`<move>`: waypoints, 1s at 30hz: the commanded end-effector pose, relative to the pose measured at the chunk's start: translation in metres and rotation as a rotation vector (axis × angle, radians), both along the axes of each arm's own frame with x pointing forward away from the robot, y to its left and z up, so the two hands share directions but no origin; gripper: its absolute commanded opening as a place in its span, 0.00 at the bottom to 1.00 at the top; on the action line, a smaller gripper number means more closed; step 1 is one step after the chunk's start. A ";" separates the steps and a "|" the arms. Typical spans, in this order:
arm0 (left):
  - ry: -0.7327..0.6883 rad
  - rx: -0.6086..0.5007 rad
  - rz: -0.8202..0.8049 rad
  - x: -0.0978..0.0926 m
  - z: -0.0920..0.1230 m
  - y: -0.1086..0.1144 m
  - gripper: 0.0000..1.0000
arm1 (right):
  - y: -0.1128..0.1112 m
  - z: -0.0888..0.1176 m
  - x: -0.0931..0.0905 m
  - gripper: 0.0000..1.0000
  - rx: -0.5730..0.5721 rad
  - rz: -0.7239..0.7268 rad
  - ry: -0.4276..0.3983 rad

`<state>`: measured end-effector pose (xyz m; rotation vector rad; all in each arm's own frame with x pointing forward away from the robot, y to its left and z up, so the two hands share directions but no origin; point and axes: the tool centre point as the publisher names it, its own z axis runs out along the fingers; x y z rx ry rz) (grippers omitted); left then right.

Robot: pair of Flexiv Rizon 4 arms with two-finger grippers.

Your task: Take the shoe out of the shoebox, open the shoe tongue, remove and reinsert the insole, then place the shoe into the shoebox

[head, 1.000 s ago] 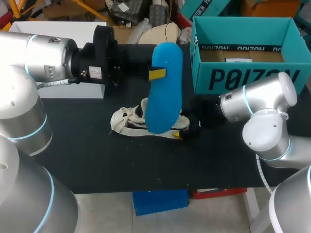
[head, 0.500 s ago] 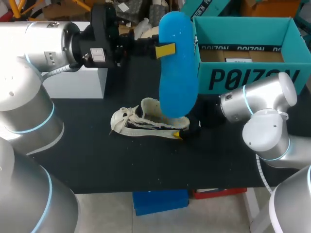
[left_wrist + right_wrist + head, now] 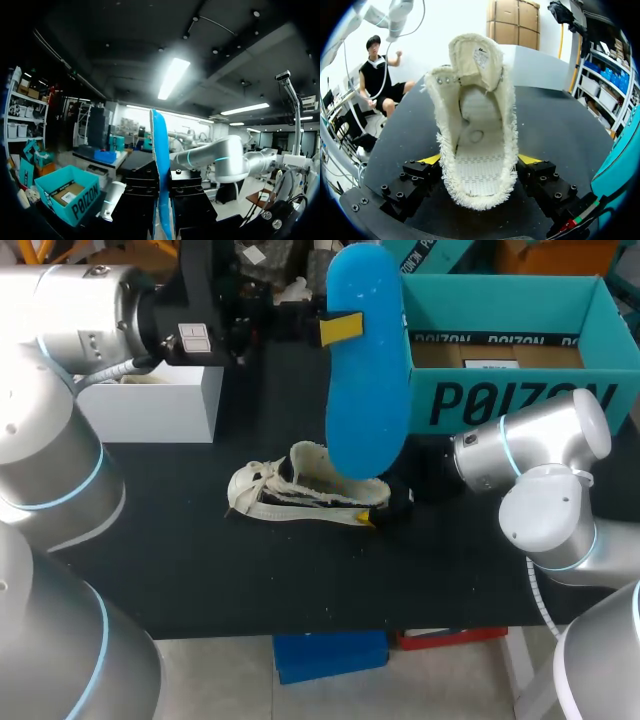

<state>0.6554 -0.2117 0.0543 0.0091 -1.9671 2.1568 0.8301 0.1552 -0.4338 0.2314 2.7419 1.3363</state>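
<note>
Jaws of L gripper (image 3: 338, 328) are clamped flat on the blue insole (image 3: 365, 380), pinched near its upper end so it hangs upright at upper-mid frame. Its lower tip sits over the shoe (image 3: 290, 490), and whether they touch I can't tell. In the L wrist view the insole (image 3: 160, 150) shows edge-on, sandwiched btwn the black fingers of L gripper (image 3: 161, 215).

R gripper (image 3: 479, 162) has its jaws closed on the shoe (image 3: 475, 125) at the heel, a yellow tip on each side. My read is that it's pinning the shoe to the table (image 3: 200, 570) so it won't drag w/ the insole. The tongue (image 3: 472, 55) is folded forward, the mouth is wide open and the footbed is bare, so the insole looks fully out.

Shoebox (image 3: 470, 395) stands open at upper right, behind the shoe, w/ a white box (image 3: 150, 410) at upper left. Judging by this, removal is done — reinsertion is next, toe end first, w/ R's hold keeping the mouth steady.
</note>
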 end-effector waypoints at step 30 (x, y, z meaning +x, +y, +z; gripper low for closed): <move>0.001 0.000 0.008 -0.004 -0.001 0.003 0.00 | -0.028 0.023 0.002 1.00 -0.466 0.006 0.057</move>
